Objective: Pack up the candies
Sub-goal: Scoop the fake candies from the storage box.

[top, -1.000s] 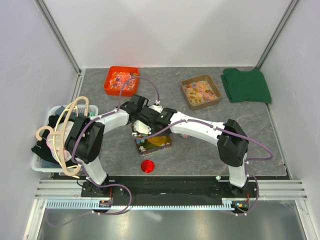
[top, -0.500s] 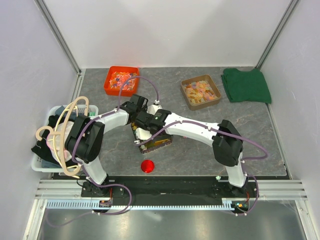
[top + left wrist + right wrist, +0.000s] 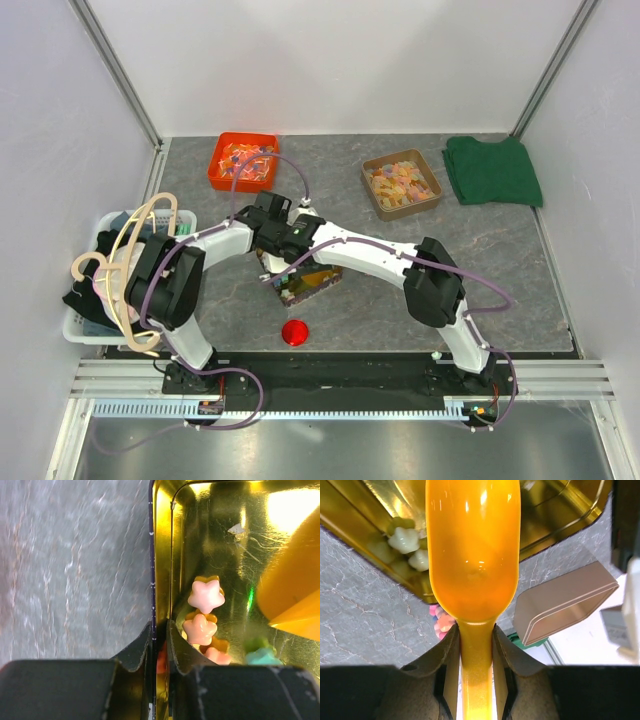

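1. Grey, stone-patterned surface (image 3: 500, 260) sits between white walls (image 3: 330, 60). At its far side are an orange-red tray (image 3: 243, 186) of wrapped sweets, a brown tray (image 3: 413, 208) of orange-yellow gummies and a folded green cloth (image 3: 492, 170).
2. A white basket (image 3: 75, 330) with clothes and pale hangers (image 3: 135, 250) stands off the left edge. A small red disc (image 3: 294, 332) lies near the arm bases.
3. The gold tin (image 3: 318, 283) lies mid-surface, nearer than both trays and just beyond the red disc. The left arm (image 3: 215, 240) and right arm (image 3: 370, 255) meet over it.
4. In the left wrist view, the left jaws are clamped on the tin's side wall (image 3: 162, 555). One of the fingers (image 3: 135, 650) is outside the wall and the other is inside.
5. The candies (image 3: 206, 594) lie inside the tin against that wall, just ahead of the inner finger. Pink star-like pieces show clearly, with orange ones under them and a green and a pale blue piece beside them.
6. The right jaws are clamped on the handle of the orange scoop (image 3: 472, 550), whose bowl hangs over the tin's open mouth.
7. From the right wrist, pale green and white candies show in the tin, left of the scoop bowl.
8. A few pink pieces (image 3: 440, 620) lie on the surface just outside the tin wall.
9. The grey-brown rounded piece (image 3: 565, 602) standing apart from the tin is the brown tray.
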Controlling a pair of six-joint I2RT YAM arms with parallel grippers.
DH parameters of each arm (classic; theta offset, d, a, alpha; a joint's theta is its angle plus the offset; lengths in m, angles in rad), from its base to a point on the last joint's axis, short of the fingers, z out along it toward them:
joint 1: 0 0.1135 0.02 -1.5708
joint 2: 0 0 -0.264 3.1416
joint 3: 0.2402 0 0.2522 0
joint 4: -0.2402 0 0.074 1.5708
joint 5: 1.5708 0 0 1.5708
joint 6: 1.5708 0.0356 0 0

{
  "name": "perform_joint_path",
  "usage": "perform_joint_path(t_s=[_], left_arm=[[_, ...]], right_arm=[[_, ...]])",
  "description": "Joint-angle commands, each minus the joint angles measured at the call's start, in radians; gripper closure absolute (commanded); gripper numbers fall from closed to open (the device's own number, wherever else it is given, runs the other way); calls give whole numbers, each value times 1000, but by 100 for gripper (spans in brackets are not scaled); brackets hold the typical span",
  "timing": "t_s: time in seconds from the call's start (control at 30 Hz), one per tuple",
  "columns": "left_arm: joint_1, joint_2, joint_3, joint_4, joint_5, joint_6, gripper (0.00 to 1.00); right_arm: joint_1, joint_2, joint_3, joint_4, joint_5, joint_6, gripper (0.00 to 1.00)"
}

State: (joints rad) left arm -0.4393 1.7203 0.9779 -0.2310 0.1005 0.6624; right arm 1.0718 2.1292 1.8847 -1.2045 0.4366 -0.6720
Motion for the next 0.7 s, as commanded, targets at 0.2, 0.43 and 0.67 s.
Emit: perform_joint_path(t_s=[0.2, 0.43, 0.67], left_arm=[[-3, -71, -19, 67, -189, -46, 98], [-4, -93, -15, 94, -214, -72, 98], [-6, -119, -4, 94, -226, -89, 98]], right_arm=[[36, 46, 79, -23, 10, 31, 100], [63, 103, 145, -21, 13, 52, 100], [85, 155, 205, 26, 14, 81, 100]])
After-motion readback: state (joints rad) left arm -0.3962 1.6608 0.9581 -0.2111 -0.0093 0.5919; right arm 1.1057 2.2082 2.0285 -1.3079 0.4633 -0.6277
